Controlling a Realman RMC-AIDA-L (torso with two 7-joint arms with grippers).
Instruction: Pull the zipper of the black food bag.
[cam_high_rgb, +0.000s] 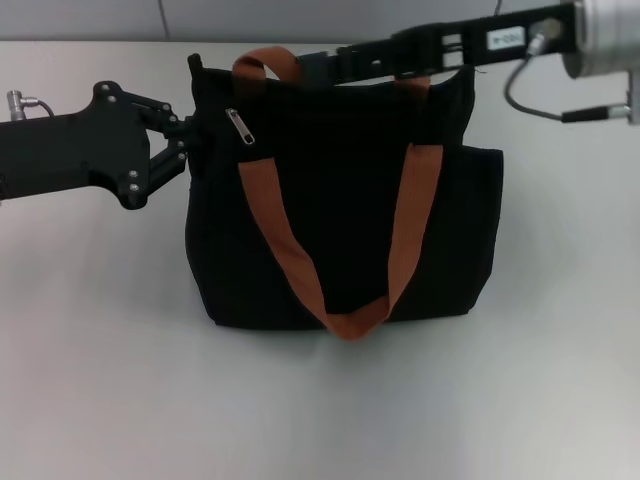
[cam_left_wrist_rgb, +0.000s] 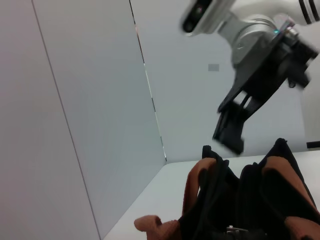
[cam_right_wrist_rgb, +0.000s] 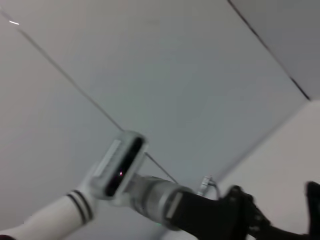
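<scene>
The black food bag (cam_high_rgb: 340, 200) stands in the middle of the white table, and its orange-brown straps (cam_high_rgb: 410, 220) hang down its front. The silver zipper (cam_high_rgb: 240, 126) pull lies near the bag's top left corner. My left gripper (cam_high_rgb: 186, 140) comes in from the left and is shut on the bag's upper left edge. My right gripper (cam_high_rgb: 312, 66) reaches in from the upper right along the top edge of the bag, beside the rear strap and apart from the pull. In the left wrist view the bag's top (cam_left_wrist_rgb: 250, 200) is below the right gripper (cam_left_wrist_rgb: 229, 136).
The white table (cam_high_rgb: 100, 350) extends around the bag on all sides. A pale wall (cam_high_rgb: 100, 18) rises behind it. The right arm's cable (cam_high_rgb: 530, 105) loops near the bag's upper right corner. The right wrist view shows the left arm (cam_right_wrist_rgb: 150, 192), the wall, the table and a bit of the bag.
</scene>
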